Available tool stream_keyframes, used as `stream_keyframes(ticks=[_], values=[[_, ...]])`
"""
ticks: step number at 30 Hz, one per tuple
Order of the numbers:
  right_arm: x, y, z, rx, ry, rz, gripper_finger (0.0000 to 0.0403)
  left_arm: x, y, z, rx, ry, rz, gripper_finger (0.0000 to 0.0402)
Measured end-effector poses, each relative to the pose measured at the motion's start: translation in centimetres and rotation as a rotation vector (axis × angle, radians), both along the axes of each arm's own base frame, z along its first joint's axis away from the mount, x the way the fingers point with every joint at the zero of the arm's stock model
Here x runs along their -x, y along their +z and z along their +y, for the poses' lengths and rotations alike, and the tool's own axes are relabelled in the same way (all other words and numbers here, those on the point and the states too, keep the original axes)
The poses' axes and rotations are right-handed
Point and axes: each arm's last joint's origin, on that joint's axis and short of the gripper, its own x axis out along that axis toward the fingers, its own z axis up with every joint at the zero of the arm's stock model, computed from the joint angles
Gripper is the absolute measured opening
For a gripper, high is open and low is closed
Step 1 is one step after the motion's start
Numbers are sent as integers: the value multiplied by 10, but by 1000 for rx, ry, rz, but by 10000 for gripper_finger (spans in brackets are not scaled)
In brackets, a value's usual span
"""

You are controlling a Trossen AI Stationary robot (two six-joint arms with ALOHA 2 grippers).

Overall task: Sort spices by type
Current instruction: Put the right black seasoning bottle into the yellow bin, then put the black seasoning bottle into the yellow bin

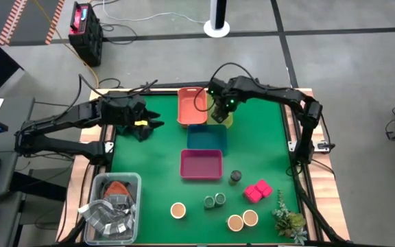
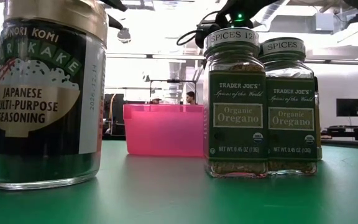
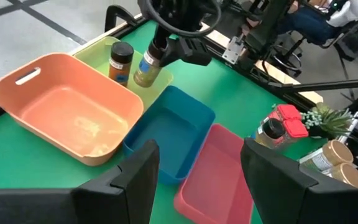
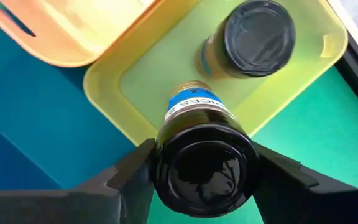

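My right gripper (image 1: pixel 219 112) is shut on a dark-lidded spice jar (image 3: pixel 146 66) over the yellow-green tray (image 1: pixel 226 122). A second dark-lidded jar (image 4: pixel 257 38) stands in that tray. A third dark jar (image 1: pixel 236 176), two pink blocks (image 1: pixel 258 191), two green-lidded jars (image 1: pixel 214 200) and three tan-topped jars (image 1: pixel 177 210) (image 1: pixel 235 221) (image 1: pixel 250 217) stand on the green mat near the front. My left gripper (image 1: pixel 158 125) is open and empty at the mat's left side. My right gripper pinches the jar's black lid (image 4: pixel 166 168) between its two fingers (image 4: pixel 126 177), one on each side. The fingers come from above, pointing down. The jar hangs below them, slightly tilted, its bottom (image 3: pixel 143 81) low at the yellow-green tray's near corner; whether it touches the tray I cannot tell.
An orange tray (image 1: pixel 192 105), a blue tray (image 1: pixel 206 137) and a magenta tray (image 1: pixel 201 165) lie in a row down the mat's middle. A leafy sprig (image 1: pixel 286 216) lies at the front right. A clear bin (image 1: pixel 112 199) stands at the front left.
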Motion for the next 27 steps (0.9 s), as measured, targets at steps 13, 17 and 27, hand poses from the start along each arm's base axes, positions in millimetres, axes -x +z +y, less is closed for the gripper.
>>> stream_keyframes(ticks=[13, 17, 27], values=[[-1, -1, -6, -39, 7, -50, 294, -1, 0, 1, -42, 1, 4, 244], [6, 7, -2, -63, 4, 20, 316, -2, 3, 1, -49, -13, -25, 256], [29, 80, 77, 29, 126, -79, 323, -19, -2, -9, -58, -142, -14, 255]])
